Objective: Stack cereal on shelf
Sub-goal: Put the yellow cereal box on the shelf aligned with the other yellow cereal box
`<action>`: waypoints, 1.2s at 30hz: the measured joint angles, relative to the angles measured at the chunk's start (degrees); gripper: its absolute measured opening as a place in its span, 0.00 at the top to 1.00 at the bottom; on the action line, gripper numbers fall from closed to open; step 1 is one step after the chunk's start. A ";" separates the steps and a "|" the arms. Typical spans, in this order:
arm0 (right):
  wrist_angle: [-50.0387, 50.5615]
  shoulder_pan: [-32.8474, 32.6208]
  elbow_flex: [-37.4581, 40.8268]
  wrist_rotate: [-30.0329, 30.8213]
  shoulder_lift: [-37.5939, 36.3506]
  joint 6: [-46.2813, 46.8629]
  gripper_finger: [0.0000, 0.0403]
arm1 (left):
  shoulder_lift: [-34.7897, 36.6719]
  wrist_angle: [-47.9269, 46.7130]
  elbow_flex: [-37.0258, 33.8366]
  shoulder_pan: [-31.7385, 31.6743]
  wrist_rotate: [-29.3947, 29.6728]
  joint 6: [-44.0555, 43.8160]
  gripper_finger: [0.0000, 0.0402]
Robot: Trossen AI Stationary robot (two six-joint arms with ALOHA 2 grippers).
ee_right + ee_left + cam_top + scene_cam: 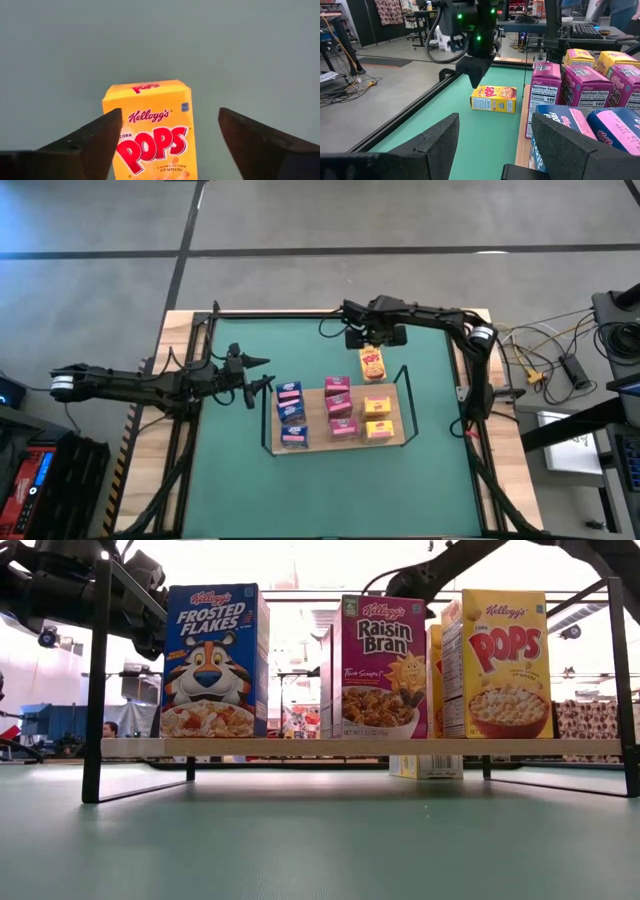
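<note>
High view: right end effector (372, 340), fingers spread, hangs above yellow cardboard Corn Pops box (372, 363) lying flat on green counter (240, 480), just beyond light-wood shelf (315, 442) with black rails; positioned to straddle it for pickup. Blue, magenta, yellow boxes already upright on shelf in colour rows. Left end effector (262, 375), partly spread, empty, waits beside shelf.

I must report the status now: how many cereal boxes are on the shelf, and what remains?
Done: eight boxes stand on the shelf: three blue, three pink, two yellow. In hand: the last yellow box lies flat on the green table behind the shelf; the right gripper hangs over it, jaws open. Left: grasp it and stand it in the yellow row. The left gripper waits beside the shelf.
</note>
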State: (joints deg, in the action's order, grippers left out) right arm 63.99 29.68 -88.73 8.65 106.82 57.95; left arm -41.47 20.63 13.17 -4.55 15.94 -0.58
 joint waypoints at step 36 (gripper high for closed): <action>-2.06 1.61 0.25 -4.73 2.06 -7.49 0.05 | -0.02 -0.02 -0.01 -0.01 -0.01 0.00 0.42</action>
State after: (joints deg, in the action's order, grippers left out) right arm 61.92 31.29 -88.48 3.92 108.88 50.45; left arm -41.50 20.61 13.16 -4.56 15.93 -0.58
